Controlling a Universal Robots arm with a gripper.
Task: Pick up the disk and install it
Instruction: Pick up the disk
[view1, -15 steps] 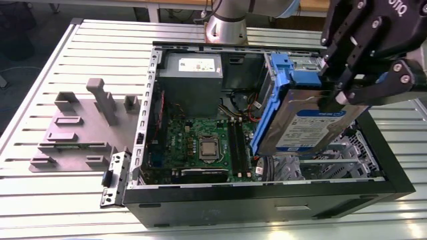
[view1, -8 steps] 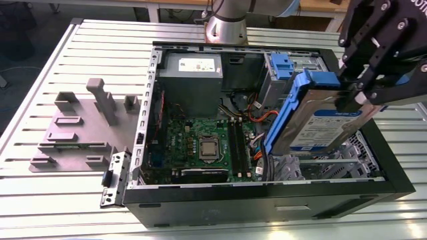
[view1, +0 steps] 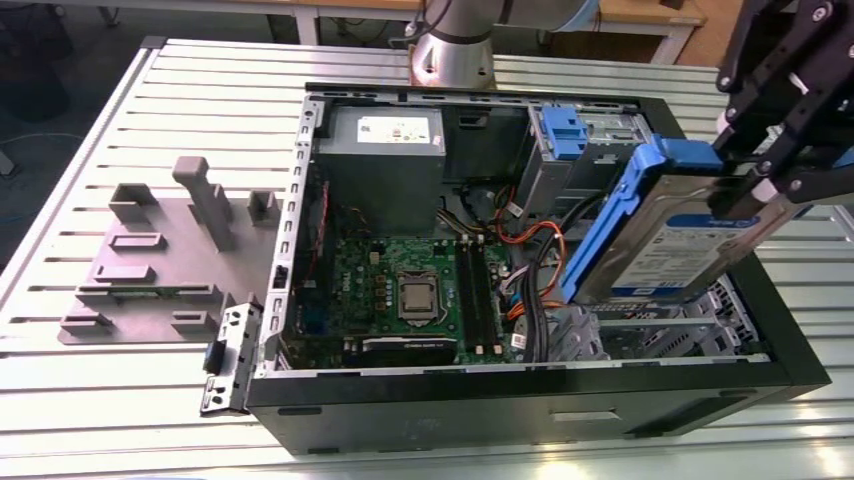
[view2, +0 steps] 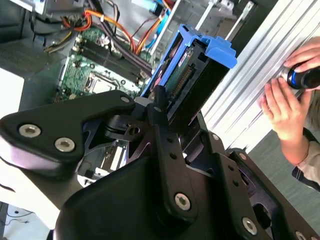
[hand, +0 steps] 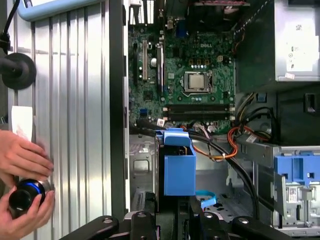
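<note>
Disk (view1: 674, 240) hanging tilted over open case (view1: 534, 400), at exterior view's right, blue frame (view1: 605, 230) facing motherboard (view1: 400, 290). Lower end nearing metal cage (view1: 654, 335), contact unclear. Gripper (view1: 754, 195) pinching disk's upper end. Farther back, grey box (view1: 380, 150) sitting in case corner. In first wrist view, person's hands (hand: 22, 157) gripping dark round object (hand: 25, 197) at table (hand: 75, 100) edge.

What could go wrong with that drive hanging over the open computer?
The disk hangs tilted in the robot's hand above the open case; a slip could drop it onto the parts below.
Orange cables lie close beside it and might snag.
A person's hands on the table beside the case could be struck.
</note>
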